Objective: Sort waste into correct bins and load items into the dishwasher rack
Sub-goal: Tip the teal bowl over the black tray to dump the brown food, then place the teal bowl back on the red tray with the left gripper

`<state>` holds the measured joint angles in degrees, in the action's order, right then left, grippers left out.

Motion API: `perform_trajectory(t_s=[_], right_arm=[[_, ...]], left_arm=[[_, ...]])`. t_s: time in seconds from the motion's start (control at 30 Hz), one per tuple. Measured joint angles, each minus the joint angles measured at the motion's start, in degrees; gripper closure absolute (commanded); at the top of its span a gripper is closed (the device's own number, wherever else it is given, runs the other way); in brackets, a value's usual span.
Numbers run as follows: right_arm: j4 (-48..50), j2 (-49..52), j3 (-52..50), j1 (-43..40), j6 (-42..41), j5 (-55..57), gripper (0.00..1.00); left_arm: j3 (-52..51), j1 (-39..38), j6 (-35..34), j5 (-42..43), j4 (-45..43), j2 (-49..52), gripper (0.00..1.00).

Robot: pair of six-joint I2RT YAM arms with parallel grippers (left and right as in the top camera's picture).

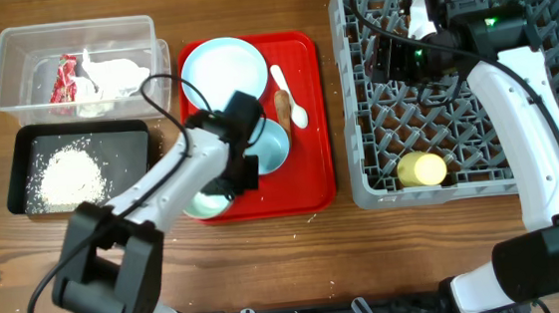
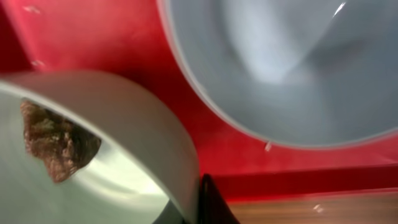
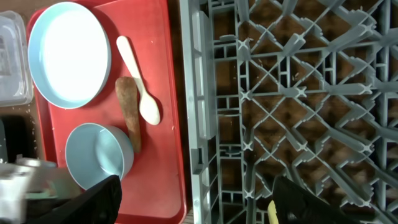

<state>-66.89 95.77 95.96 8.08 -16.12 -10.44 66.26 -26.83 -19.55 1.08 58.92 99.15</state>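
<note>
My left gripper (image 1: 238,176) is shut on the rim of a pale blue bowl (image 1: 201,205) at the red tray's front left. In the left wrist view the jaws (image 2: 200,202) pinch that bowl's wall (image 2: 130,124), and a brown food lump (image 2: 56,143) lies inside. A second bowl (image 1: 271,145) sits beside it. The plate (image 1: 223,71), white spoon (image 1: 290,98) and brown stick (image 1: 283,106) lie on the tray. My right gripper (image 1: 392,58) is open and empty above the grey rack (image 1: 357,120), which holds the yellow cup (image 1: 420,169).
The clear tub (image 1: 12,58) at the back left holds the red-and-white wrapper (image 1: 64,78) and white tissue (image 1: 111,75). The black tray (image 1: 19,147) in front of it holds rice (image 1: 66,178). The red tray (image 1: 316,174) lies between the bins and the rack.
</note>
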Motion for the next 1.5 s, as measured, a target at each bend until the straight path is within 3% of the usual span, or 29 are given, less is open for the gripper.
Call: perform_trajectory(t_s=[0.17,0.3,0.5,0.63,0.83,1.1,1.2,1.27,1.37,1.5], right_arm=[[0.04,0.0,0.0,0.0,0.0,0.02,0.21],[0.07,0.0,0.0,0.0,-0.02,0.0,0.21],[1.36,0.0,0.0,0.0,-0.02,0.0,0.21],[2.03,0.0,0.0,0.0,0.0,0.02,0.21],[2.16,0.0,0.0,0.0,0.0,0.02,0.21],[2.16,0.0,0.0,0.0,0.0,0.0,0.21],[2.16,0.0,0.0,0.0,0.0,0.02,0.21],[2.16,0.0,0.0,0.0,0.0,0.0,0.21],[2.43,0.0,0.0,0.0,-0.02,0.0,0.2],[2.67,0.0,0.0,0.0,-0.02,0.0,0.2]], left_arm=[[6.25,13.31,4.61,9.6,-0.09,-10.21,0.96],[6.27,32.37,12.37,22.95,-0.22,-11.58,0.96],[4.81,59.36,27.1,54.03,-0.17,-7.63,0.96],[0.94,69.29,31.82,70.27,-0.17,2.51,0.96],[0.48,71.06,31.47,84.85,0.92,11.91,0.96],[0.46,71.06,24.09,87.36,3.04,11.91,0.96],[0.46,70.86,24.63,87.27,2.4,11.67,0.96],[0.48,69.29,25.09,85.22,2.56,8.31,0.96],[1.07,59.78,25.22,78.23,2.71,-5.09,0.96],[1.86,42.69,20.06,55.82,2.58,-13.9,0.96]])
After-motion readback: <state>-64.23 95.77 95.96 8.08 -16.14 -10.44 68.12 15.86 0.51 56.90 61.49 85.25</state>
